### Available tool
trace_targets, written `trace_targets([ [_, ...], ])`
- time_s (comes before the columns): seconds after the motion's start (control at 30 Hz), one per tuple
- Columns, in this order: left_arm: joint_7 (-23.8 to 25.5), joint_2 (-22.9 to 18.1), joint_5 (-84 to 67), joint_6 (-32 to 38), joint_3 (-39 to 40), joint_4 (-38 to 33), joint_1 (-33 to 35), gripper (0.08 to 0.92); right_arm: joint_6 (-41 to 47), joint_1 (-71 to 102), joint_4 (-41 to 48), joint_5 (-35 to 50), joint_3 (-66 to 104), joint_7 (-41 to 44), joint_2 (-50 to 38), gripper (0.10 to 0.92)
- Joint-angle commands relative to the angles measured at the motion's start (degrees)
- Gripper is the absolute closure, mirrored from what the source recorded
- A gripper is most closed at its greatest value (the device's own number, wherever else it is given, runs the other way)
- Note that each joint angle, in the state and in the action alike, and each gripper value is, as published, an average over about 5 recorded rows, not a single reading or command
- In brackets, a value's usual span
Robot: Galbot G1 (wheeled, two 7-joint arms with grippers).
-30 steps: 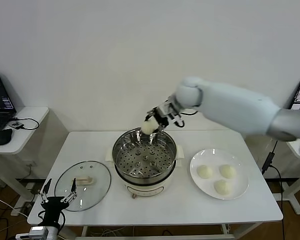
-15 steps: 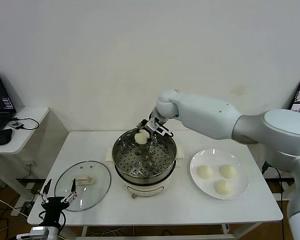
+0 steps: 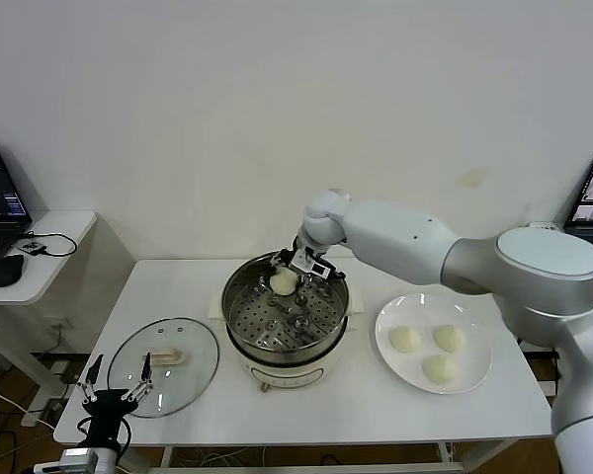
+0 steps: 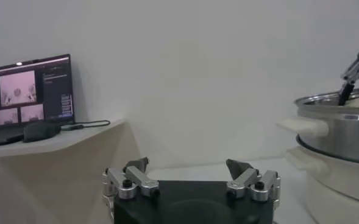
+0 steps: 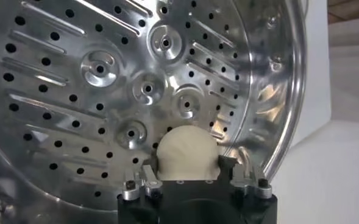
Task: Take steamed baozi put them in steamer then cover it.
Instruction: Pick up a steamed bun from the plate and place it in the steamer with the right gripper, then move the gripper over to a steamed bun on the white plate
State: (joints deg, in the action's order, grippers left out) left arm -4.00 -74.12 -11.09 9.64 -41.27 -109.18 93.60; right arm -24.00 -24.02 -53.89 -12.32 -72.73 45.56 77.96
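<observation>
My right gripper (image 3: 287, 272) is opening to release one cream-white baozi (image 3: 283, 282) inside the far part of the steel steamer (image 3: 239, 314), on the perforated tray (image 5: 106, 91). The right wrist view shows the bun (image 5: 187, 152) between the jaws of my right gripper (image 5: 188, 173), on the tray and close to the pot wall. Three more baozi (image 3: 405, 339) (image 3: 451, 338) (image 3: 439, 369) lie on the white plate (image 3: 390, 365) to the right. The glass lid (image 3: 199, 367) lies flat on the table left of the steamer. My left gripper (image 3: 116, 387) is open and parked at the table's front left.
A side table with a laptop (image 4: 30, 91) and a mouse (image 3: 7, 269) stands to the left. The steamer's rim and a cream handle (image 4: 304, 126) show at the edge of the left wrist view. A wall runs behind the table.
My right gripper has carried the baozi from above the steamer's far rim down into the pot. The left arm has not moved.
</observation>
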Motion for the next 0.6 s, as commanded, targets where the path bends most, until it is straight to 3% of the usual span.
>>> trace_targets([
  [0.03,-0.02,-0.09,0.01,0.0,-0.01,-0.13,0.08,0.177,-1.59,-0.01,0.67,-1.88,0.04,-0.38,0.51,0.224],
  [0.27,-0.1,-0.02,0.0,0.0,-0.18,-0.45,0.42,0.177,4.63,-9.69,-6.91,10.28,-1.44,2.86,-4.03,0.203],
  [0.47,-0.11,0.49,-0.29,-0.13,-0.38,-1.39,0.81,0.177,22.47,-18.02,-21.79,26.77,-4.31,9.23,-15.84,0.203],
  [0.6,-0.1,0.7,-0.33,-0.39,-0.14,-1.68,0.64,0.177,34.57,-21.02,-31.67,31.04,-5.71,10.39,-25.19,0.203],
])
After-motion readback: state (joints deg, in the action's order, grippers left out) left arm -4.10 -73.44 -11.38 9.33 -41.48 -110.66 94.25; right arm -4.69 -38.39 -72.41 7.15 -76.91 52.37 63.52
